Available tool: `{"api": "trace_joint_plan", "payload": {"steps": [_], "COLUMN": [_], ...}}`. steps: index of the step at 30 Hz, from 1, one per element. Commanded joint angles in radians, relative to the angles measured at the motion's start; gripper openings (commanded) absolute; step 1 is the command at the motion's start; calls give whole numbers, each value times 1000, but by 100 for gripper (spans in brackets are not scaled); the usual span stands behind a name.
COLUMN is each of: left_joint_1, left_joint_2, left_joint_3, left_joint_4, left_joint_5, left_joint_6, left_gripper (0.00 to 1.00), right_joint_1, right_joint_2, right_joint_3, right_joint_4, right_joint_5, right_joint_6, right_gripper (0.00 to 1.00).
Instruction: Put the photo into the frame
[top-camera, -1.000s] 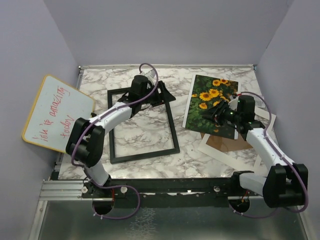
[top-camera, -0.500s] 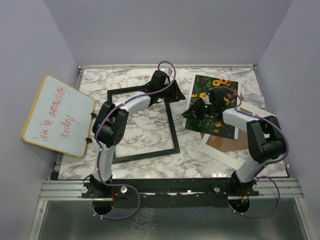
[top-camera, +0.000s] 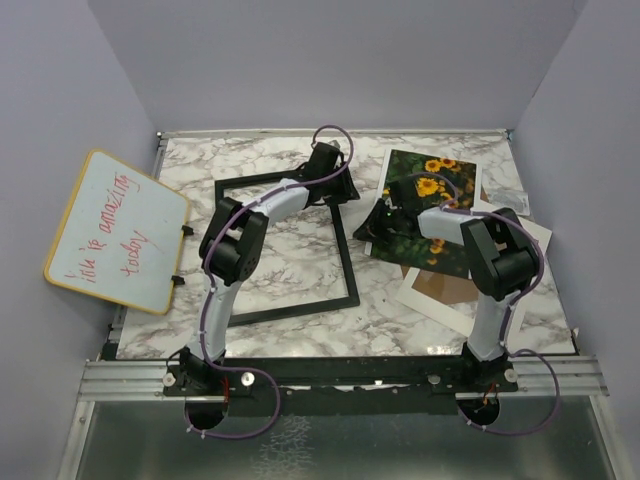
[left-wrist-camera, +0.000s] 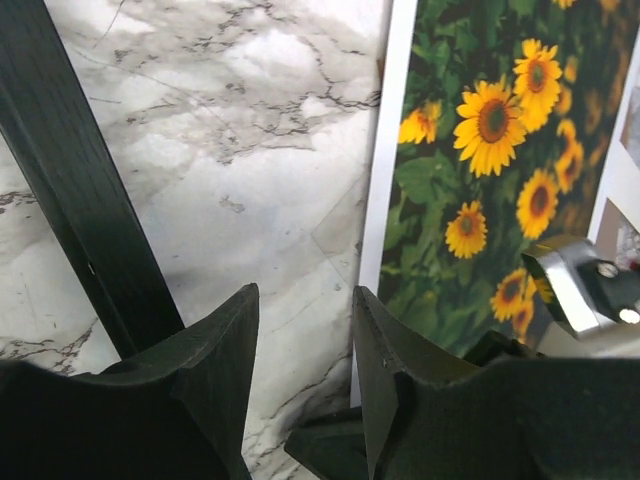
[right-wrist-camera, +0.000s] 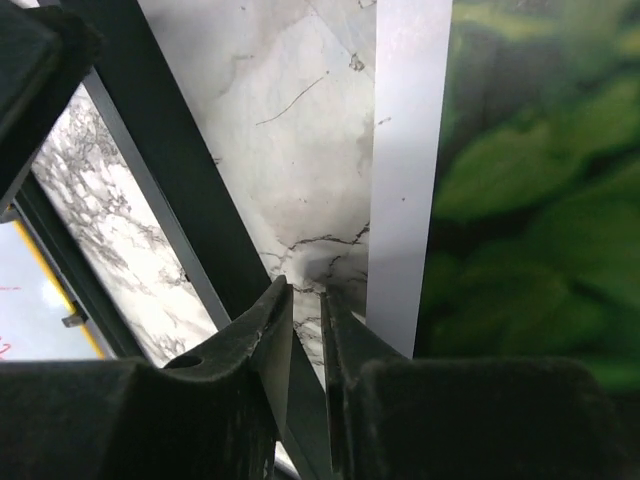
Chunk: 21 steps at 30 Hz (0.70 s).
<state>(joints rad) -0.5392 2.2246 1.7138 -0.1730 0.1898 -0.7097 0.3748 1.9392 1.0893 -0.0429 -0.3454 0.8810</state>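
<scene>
The photo of sunflowers lies flat on the marble table, just to the right of the black frame. It is outside the frame. Its lower part rests on a white card, and the right arm hides some of it. The left claw is open a little over bare table, holding nothing. The right claw is almost closed, low by the photo's white edge. I cannot tell if it pinches anything. A whiteboard leans at the left.

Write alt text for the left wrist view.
The left pincer hangs open over bare marble table, between the black frame rail on its left and the sunflower photo, with its white edge strip, on its right. It grips nothing.
</scene>
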Motion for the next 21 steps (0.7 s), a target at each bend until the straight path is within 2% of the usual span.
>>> {"api": "trace_joint_plan", "payload": {"steps": [1, 10, 18, 21], "left_joint_1": [-5, -5, -7, -7], "left_joint_2": [40, 46, 60, 80], "left_joint_3": [31, 4, -21, -17], "left_joint_4": [-50, -28, -12, -11], "left_joint_5": [-19, 68, 135, 143], "left_joint_6": [7, -7, -63, -80], "left_gripper": [45, 55, 61, 62], "right_joint_1": [13, 13, 13, 14], "right_joint_2": [-17, -174, -263, -334], "right_joint_3": [-38, -150, -107, -113], "right_joint_4": [-137, -284, -362, -331], "right_joint_5": [208, 448, 522, 471], "right_joint_6": [-46, -111, -166, -204], "right_gripper": [22, 35, 39, 41]}}
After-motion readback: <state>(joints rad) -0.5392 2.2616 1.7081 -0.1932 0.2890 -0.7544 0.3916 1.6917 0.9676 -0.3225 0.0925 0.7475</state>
